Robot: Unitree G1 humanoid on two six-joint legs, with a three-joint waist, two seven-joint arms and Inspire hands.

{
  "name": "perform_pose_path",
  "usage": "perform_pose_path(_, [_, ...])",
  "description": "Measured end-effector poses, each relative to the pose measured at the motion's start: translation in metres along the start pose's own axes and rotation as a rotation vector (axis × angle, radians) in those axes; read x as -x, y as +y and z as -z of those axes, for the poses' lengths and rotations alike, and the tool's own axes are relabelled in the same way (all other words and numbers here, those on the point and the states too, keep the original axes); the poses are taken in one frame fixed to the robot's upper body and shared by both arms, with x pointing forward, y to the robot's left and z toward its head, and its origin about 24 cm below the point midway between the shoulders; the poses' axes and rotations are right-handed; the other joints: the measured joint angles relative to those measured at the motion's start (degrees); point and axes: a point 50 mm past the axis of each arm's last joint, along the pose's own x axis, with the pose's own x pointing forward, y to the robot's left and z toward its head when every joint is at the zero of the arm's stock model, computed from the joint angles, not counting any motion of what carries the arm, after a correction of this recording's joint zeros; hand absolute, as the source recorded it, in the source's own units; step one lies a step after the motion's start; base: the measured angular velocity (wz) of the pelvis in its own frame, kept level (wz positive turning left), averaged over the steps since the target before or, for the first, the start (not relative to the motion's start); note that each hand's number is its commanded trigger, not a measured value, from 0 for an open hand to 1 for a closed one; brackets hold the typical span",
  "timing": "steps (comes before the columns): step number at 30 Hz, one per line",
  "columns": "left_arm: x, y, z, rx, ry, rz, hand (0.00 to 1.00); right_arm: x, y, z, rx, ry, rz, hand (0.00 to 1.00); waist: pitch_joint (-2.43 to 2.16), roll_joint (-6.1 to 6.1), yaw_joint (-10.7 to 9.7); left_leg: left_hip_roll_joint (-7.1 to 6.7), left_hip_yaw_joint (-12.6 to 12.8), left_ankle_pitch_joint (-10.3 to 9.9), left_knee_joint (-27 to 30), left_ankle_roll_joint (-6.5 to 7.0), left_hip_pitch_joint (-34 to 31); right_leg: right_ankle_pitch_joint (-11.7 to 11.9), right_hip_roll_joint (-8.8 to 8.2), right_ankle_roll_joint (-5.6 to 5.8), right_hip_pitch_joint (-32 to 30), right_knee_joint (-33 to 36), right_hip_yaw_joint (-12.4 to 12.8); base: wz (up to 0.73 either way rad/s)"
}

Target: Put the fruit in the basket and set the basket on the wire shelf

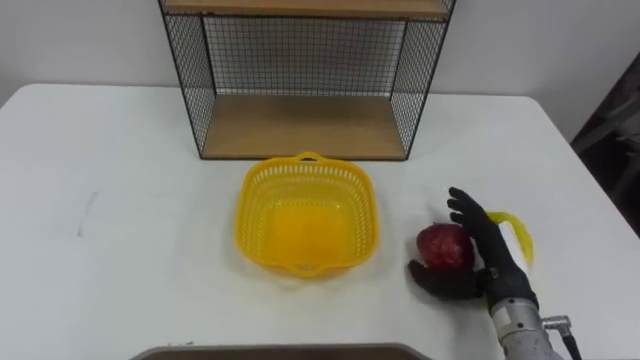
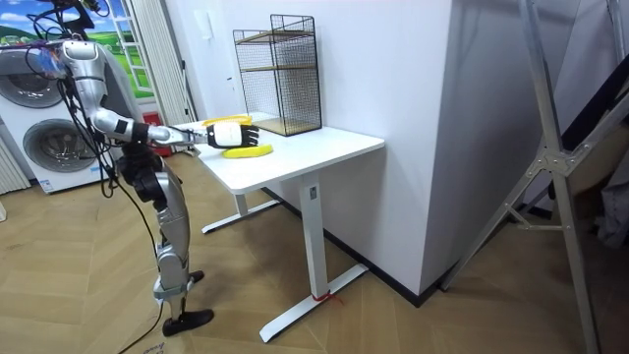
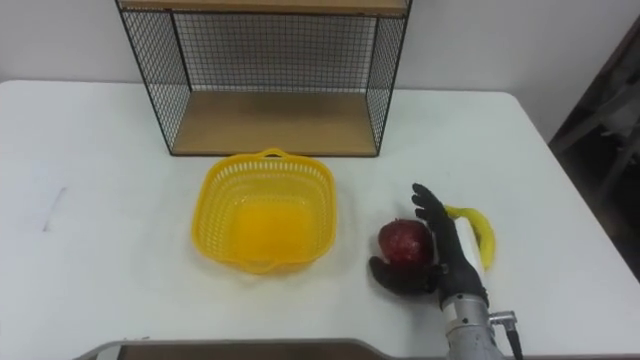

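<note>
A red apple (image 1: 443, 245) lies on the white table (image 1: 120, 200), to the right of an empty yellow basket (image 1: 306, 162). My right hand (image 1: 492, 258) is pressed against the apple's right side, fingers straight and pointing away from me, thumb reaching under its near side. A yellow banana (image 1: 520, 238) lies just to the right of the hand, partly hidden by it. The black wire shelf (image 1: 300, 125) with wooden boards stands at the table's far edge, directly behind the basket. In the room view I stand at the table's end with that arm stretched over it.
The table's right edge runs close to the banana. The shelf's lower board is bare, with a second board above it. In the room view, washing machines (image 2: 49, 138) stand behind me and a metal frame (image 2: 550, 167) stands at the room view's right.
</note>
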Motion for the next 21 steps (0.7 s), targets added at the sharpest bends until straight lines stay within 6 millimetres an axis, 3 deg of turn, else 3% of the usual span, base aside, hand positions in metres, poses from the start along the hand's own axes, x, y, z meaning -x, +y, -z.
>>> perform_pose_path(21, [-0.001, -0.001, -0.009, 0.001, -0.036, 0.002, 0.0, -0.002, -0.004, -0.005, -0.105, -0.017, 0.056, 1.0, 0.1, -0.2, 0.2, 0.03, 1.0, 0.0, -1.6, -0.03, 0.4, 0.0, 0.09, 0.02, -0.5, -0.9, 0.7, -0.02])
